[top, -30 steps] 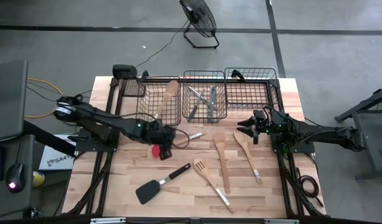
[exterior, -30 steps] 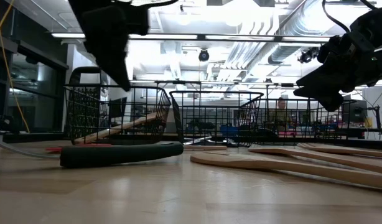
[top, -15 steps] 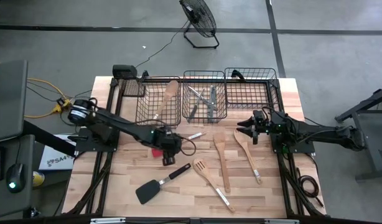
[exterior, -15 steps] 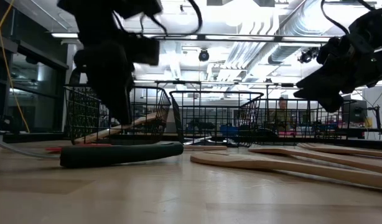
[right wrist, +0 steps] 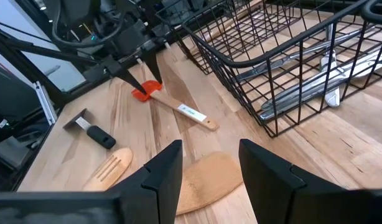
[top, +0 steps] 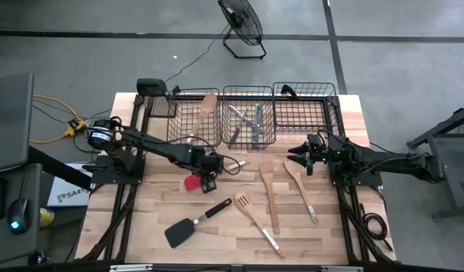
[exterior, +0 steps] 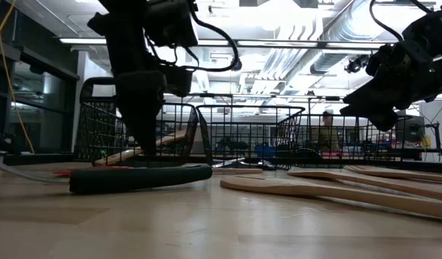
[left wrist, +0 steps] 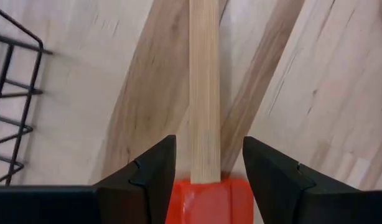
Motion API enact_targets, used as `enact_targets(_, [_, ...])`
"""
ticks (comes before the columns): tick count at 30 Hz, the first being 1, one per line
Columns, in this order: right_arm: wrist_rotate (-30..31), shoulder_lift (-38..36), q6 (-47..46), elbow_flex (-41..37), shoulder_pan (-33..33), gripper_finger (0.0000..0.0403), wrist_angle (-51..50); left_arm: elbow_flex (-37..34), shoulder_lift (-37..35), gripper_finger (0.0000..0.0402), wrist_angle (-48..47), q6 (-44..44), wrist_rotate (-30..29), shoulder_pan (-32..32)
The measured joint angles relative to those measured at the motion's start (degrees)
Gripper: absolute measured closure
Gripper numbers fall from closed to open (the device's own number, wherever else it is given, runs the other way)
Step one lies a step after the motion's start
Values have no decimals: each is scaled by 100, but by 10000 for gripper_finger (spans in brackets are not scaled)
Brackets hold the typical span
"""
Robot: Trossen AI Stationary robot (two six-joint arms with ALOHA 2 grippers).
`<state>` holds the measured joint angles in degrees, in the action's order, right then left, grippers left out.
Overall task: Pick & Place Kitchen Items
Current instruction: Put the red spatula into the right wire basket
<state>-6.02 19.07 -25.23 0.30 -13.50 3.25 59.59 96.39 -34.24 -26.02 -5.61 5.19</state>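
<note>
Just in front of the 3 black wire baskets (top: 247, 113), which already hold 1 wooden spoon (top: 204, 115) and silver cutlery (top: 245, 123), our left gripper (top: 207, 181) straddles the red-headed spatula (top: 191, 182) with jaws spread, ungrasped, while 4 utensils await and our right gripper (top: 301, 159) hovers half-open, empty.

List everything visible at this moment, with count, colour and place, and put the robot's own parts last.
Wire baskets: three, black, in a row along the table's far edge.
Wooden spoon: one, pale, in the left basket.
Metal cutlery: several pieces, silver, in the middle basket.
Red-headed spatula: one, wooden handle, on the table in front of the left basket.
Black turner: one, near the table's front left.
Wooden utensils: three, pale, one slotted, lying right of centre.
Table: one, pale wood.
Fan: one, black, on the floor beyond the table.
Left end effector: open, straddling the spatula's handle.
Right end effector: open, hovering in front of the right basket, holding nothing.
</note>
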Motion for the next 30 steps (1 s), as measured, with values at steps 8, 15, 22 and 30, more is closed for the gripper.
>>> enact_targets(8, [4, 0, 2, 0, -1, 252, 0, -8, 230, 220, -153, -13, 22, 7])
enact_targets(15, [-4, -5, 1, 0, 0, 252, 17, 12, 459, 220, -85, -15, 20, 9])
enact_targets(22, [0, 41, 0, 0, 0, 252, -4, 16, 612, 220, -156, -25, 251, 8])
enact_targets(30, [2, 39, 1, 0, 0, 252, 0, 7, 660, 232, -182, -259, 331, 78])
